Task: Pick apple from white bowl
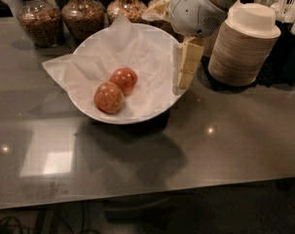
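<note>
The apple (108,97), dull brownish-red with yellow mottling, lies in the white bowl (137,119) on crumpled white paper, at the front left of the bowl. A brighter red-orange apple (123,80) touches it just behind and to the right. My gripper (181,86) hangs from the white arm and points down over the bowl's right rim. It is to the right of both apples and apart from them, holding nothing that I can see.
A tall stack of cream paper bowls (244,45) stands right of the gripper. Several glass jars (83,13) of grains line the back edge behind the bowl. The grey glossy table (186,150) reaches to the front edge.
</note>
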`<state>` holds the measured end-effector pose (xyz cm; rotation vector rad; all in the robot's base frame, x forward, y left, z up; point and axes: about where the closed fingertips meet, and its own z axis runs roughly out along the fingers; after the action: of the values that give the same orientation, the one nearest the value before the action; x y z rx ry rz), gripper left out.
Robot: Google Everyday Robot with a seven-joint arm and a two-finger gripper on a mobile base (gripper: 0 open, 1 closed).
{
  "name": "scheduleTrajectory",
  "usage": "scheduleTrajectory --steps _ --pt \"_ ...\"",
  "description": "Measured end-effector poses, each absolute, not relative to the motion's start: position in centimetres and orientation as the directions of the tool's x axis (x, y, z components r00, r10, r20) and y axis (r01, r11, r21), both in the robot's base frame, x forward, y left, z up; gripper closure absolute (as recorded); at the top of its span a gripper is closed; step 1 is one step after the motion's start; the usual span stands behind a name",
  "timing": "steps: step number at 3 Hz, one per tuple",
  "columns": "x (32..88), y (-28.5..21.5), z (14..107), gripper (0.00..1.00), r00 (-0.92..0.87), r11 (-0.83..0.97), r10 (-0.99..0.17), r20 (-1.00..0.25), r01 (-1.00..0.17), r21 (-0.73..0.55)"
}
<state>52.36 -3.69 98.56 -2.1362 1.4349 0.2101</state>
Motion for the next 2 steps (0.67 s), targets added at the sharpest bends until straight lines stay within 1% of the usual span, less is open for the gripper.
scheduleTrajectory --steps 1,2 --pt "52.84 -2.15 96.71 0.00 0.442 -0.326 -0.756 -0.482 -0.894 -0.307" --pt "52.93 -2.07 96.47 0.00 0.440 -0.327 -0.754 -0.488 -0.895 -0.302"
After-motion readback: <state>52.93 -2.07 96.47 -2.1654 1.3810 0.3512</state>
